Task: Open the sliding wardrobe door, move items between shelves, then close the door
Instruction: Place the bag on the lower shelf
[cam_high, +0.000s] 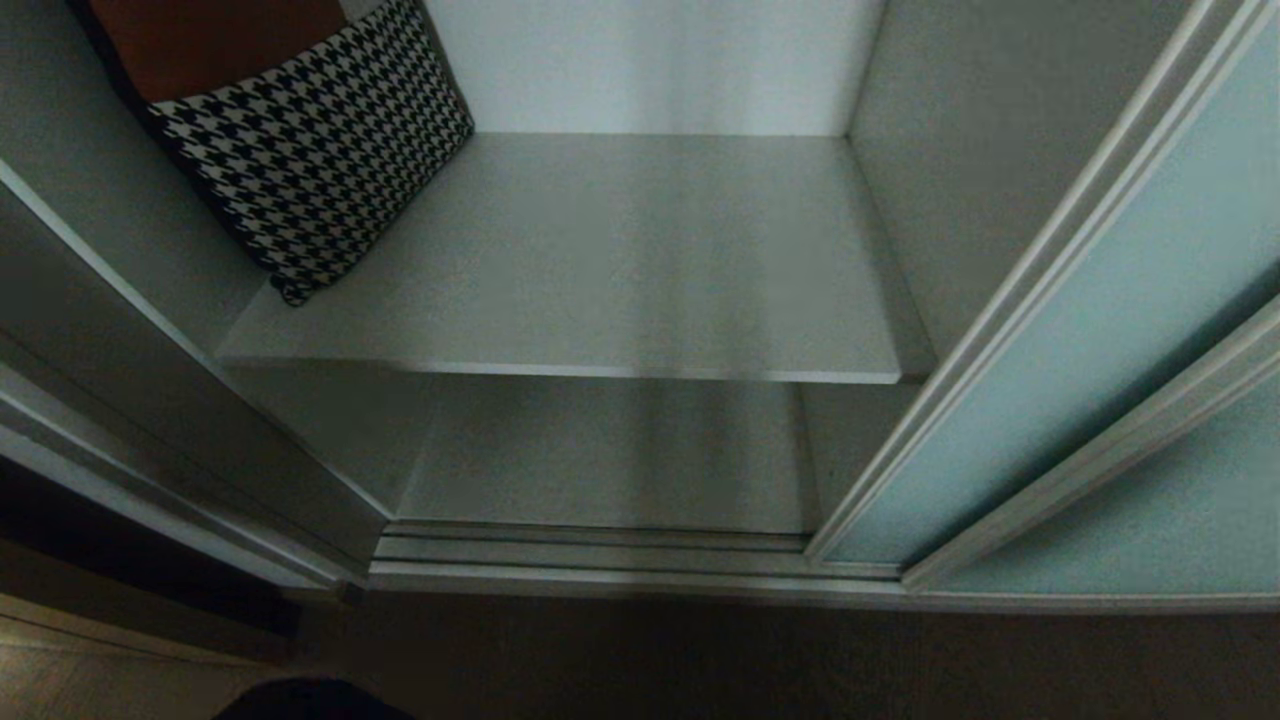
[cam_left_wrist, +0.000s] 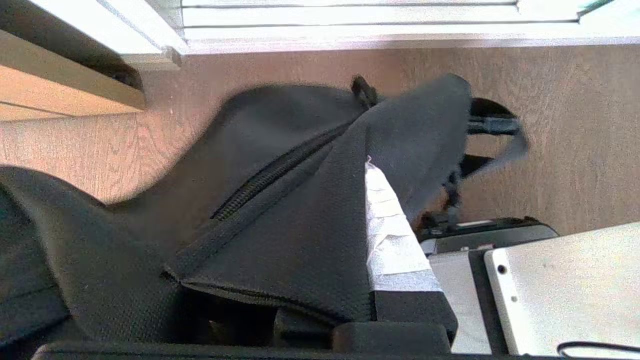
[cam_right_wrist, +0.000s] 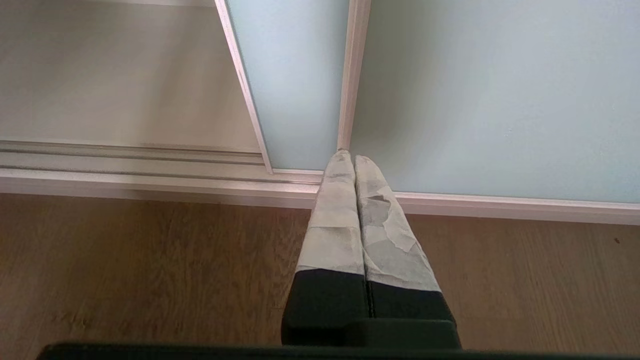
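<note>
A: Which step is this?

B: The moving one, I judge. The door (cam_high: 1080, 330) stands slid aside at the right of the head view, so the bay is open. Both shelves are bare but for one thing: the upper shelf (cam_high: 620, 260) across mid-frame, the lower shelf (cam_high: 610, 460) under it.

A: Start at the left, then.

B: Upper left of the head view, a houndstooth cushion (cam_high: 310, 150) leans in the corner of the upper shelf. Neither arm shows there.

A: And the bag?

B: In the left wrist view the bag (cam_left_wrist: 280, 200) fills the centre and left, hanging over the wooden floor (cam_left_wrist: 575, 140), with the wardrobe's track (cam_left_wrist: 350, 25) along the top edge. The left gripper (cam_left_wrist: 380, 220) is clamped on its fabric; one taped finger (cam_left_wrist: 395, 240) shows beside the fold. A strap (cam_left_wrist: 495, 130) dangles at right.

A: Next move?

B: Probably to carry the bag in over the track and set it on a shelf. The cushion takes the left corner, so centre or right suits better. The loose strap could catch on a shelf edge.

A: The right gripper (cam_right_wrist: 355, 162)?

B: Parked, jaws together, pointing at the door's foot in its own view.
</note>
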